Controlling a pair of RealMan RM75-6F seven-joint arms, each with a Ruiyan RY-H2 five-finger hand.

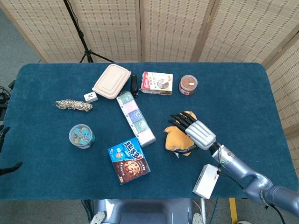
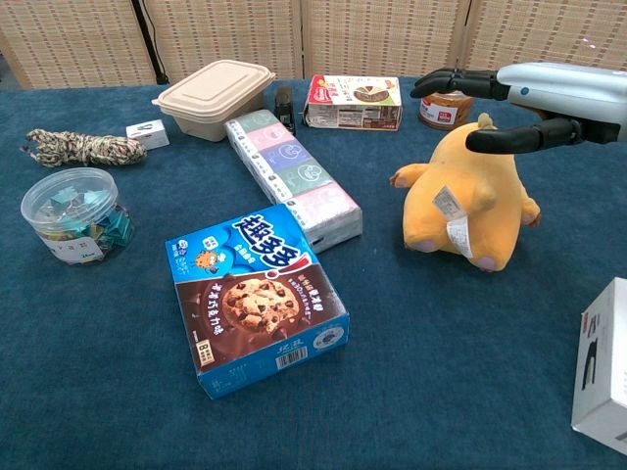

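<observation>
— So, where is your right hand [image 1: 195,132]?

— Over the yellow plush toy [image 1: 180,138], which lies on its front right of the middle of the dark blue table [image 1: 42,163]. My fingers [image 2: 446,81] are spread apart and stretched out above its back, the thumb lower by its side. From the chest view I seem to hover just above it; whether I touch it, I cannot tell. I hold nothing.

— And the left one?

— My left hand [image 1: 5,154] only shows as dark fingertips at the far left edge of the head view, over the near left part of the table. How it is set, I cannot tell.

— What lies around the toy?

— Near and to the right, a white rectangular box [image 1: 206,181] at the table's near edge. To the left, a long pastel pack of tissues [image 1: 135,117] lies slantwise, and nearer than that a blue cookie box [image 1: 128,160]. Further back stand a round brown jar with a clear lid [image 1: 188,84] and a red and white carton [image 1: 157,83].

— On the left side?

— A beige lidded food container [image 1: 111,81], a small white cube [image 1: 90,97], a coil of speckled rope [image 1: 73,105] and a clear round tub of coloured clips [image 1: 81,135].
</observation>
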